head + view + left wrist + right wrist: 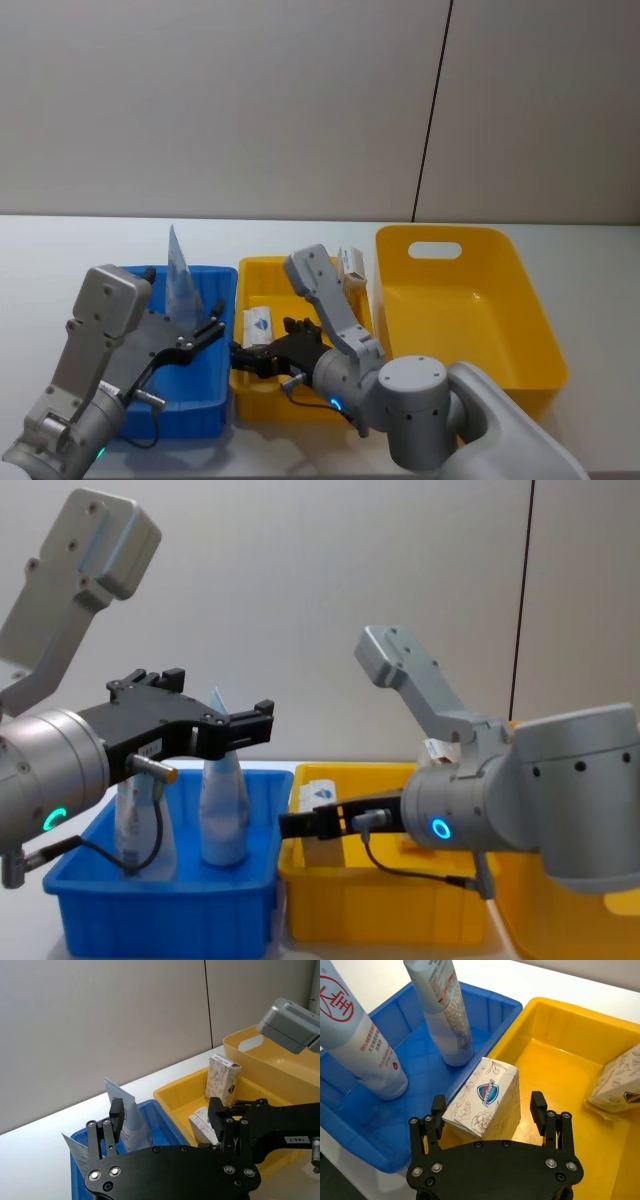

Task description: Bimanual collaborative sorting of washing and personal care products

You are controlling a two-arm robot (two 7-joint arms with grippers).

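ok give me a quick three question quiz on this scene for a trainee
1. How many pouches stand in the blue bin?
2. Which bin holds the carton? A blue bin, B small yellow bin, C large yellow bin.
3. True or false: the left claw over the blue bin and the right claw over the carton are both open.

Key: 1 two; 2 B; 3 true.
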